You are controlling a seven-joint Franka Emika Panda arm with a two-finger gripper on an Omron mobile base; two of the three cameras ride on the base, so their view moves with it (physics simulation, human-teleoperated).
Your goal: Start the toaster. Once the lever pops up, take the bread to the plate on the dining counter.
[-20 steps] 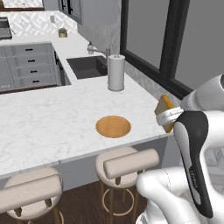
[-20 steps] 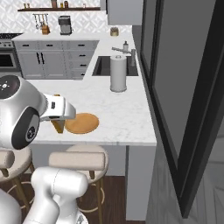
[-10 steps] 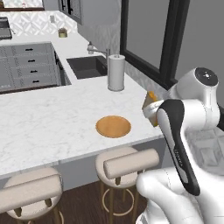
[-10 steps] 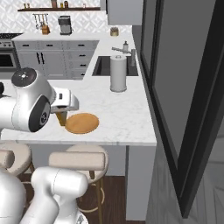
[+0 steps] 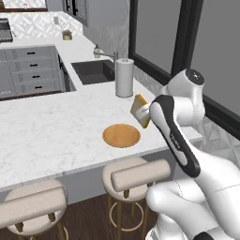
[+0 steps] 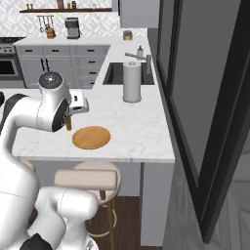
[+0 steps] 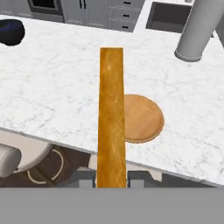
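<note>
One slice of bread [image 7: 111, 118] is pinched edge-on in the gripper [image 7: 111, 177], its orange-brown crust running up the middle of the hand view with a dark finger tip pressed against each side at its lower end. In the left base view the bread [image 5: 140, 110] shows a pale tan face and orange crust, tilted, held above the dining counter [image 5: 51, 126] just beside and above the far right rim of the plate [image 5: 121, 135]; slice and plate are apart. In the right base view the slice [image 6: 68, 122] is a thin orange strip hanging below the white hand, near the left edge of the plate [image 6: 91, 137], mostly hidden behind the arm's joint. Plate: flat, round, orange-tan, lying bare on the white marble slab close to its overhanging front edge; in the hand view the plate [image 7: 142, 118] lies just right of the bread's edge, partly covered by it. Paper towel roll [image 5: 124, 78]: upright grey cylinder, standing on the counter beyond the plate, near a dark sink [image 5: 93, 71] with a faucet [image 5: 107, 55]. Dark bowl-like item [image 7: 11, 32]: on the counter at the upper left of the hand view, well apart from the plate. Two padded stools [image 5: 137, 175] stand under the counter's overhang. Grey drawers [image 5: 29, 70] line the far side of the kitchen.
</note>
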